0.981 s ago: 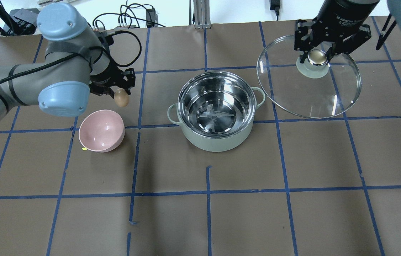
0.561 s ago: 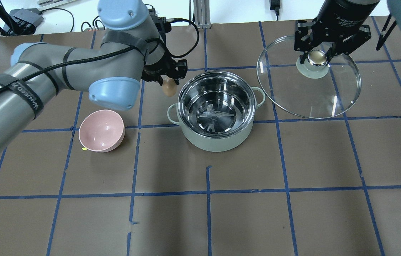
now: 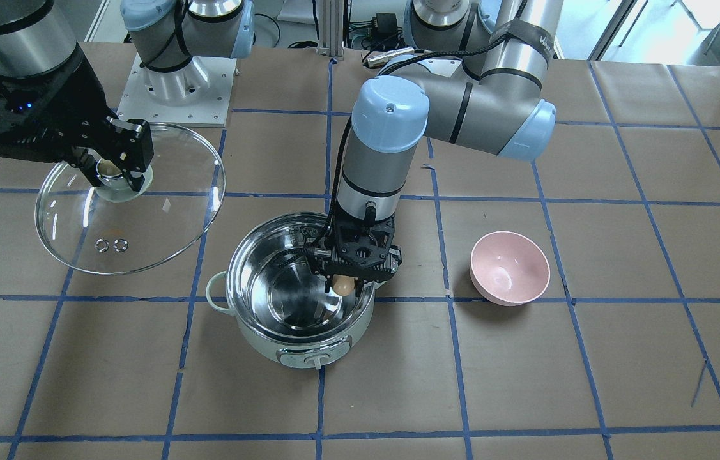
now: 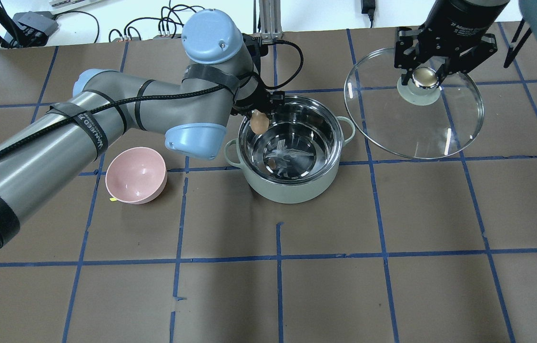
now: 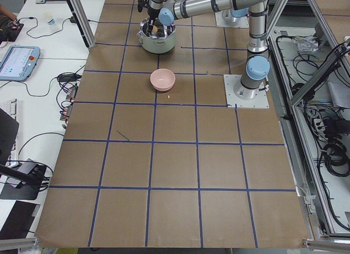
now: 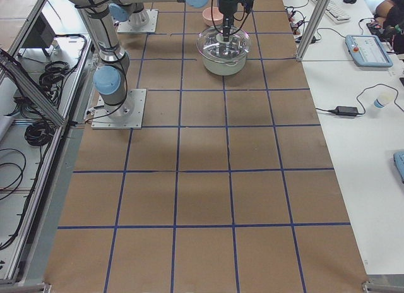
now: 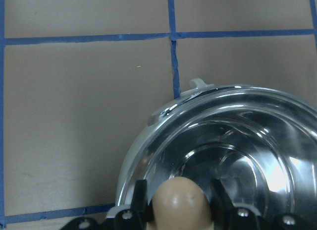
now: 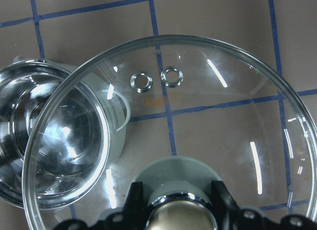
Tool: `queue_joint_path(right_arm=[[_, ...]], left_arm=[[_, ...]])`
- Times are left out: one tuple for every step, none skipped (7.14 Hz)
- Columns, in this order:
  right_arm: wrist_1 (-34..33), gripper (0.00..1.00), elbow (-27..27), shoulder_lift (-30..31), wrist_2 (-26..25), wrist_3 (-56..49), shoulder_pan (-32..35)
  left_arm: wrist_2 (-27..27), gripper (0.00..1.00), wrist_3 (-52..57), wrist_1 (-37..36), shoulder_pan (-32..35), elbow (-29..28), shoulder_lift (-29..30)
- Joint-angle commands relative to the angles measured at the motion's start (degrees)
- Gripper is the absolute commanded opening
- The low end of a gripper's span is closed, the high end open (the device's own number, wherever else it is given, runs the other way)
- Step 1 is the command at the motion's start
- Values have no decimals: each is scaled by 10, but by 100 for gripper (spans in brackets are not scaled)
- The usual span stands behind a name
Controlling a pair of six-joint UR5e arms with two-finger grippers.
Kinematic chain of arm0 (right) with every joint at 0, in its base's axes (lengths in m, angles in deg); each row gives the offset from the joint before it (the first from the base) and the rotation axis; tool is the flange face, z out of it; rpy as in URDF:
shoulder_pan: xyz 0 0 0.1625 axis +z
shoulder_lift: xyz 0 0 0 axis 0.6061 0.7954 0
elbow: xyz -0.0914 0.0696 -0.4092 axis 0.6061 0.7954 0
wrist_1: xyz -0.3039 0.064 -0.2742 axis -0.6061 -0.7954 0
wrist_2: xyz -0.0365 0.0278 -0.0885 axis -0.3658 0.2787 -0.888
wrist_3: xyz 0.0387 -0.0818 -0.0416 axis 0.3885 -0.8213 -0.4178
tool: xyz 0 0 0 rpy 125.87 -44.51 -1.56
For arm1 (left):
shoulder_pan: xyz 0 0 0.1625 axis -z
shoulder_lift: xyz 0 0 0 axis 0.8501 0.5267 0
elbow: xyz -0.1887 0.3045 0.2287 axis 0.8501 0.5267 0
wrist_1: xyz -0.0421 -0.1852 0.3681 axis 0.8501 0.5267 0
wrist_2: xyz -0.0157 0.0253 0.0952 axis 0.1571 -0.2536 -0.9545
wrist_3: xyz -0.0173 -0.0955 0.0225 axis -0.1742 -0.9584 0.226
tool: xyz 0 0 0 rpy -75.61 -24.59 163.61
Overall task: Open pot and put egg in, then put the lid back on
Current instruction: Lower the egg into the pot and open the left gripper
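Note:
The mint-green pot (image 4: 292, 188) (image 3: 257, 342) stands open at the table's middle, its steel inside bare. My left gripper (image 4: 259, 119) (image 3: 345, 285) is shut on the brown egg (image 4: 259, 124) (image 3: 344, 285) (image 7: 181, 202) and holds it just over the pot's rim, on the side nearest the pink bowl. My right gripper (image 4: 424, 76) (image 3: 110, 171) is shut on the knob of the clear glass lid (image 4: 416, 128) (image 3: 142, 217) (image 8: 223, 121) and holds it about level in the air, off to the pot's side.
A pink bowl (image 4: 136, 175) (image 3: 510, 267) stands empty on the table beside the pot, on my left arm's side. Brown paper with blue tape lines covers the table (image 4: 278, 286). Cables lie along the far edge.
My left arm has swung with the egg from above the pink bowl across to the pot's rim. The right gripper and the lid have not moved.

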Motion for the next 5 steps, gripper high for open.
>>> queue_joint_path(right_arm=[[0,7,1,0,0,-1,0],[0,7,0,0,0,-1,0],[-1,7,1,0,0,-1,1],[-1,7,1,0,0,0,1],[-1,7,1,0,0,0,1]], left_arm=[[-17,23,12,-5,14,4,9],[-25,22,25,-6,14,11,11],[-27,22,27,-8,16,23,12],[-35,22,27,-18,17,28,12],[-37,23,27,-18,17,30,13]])
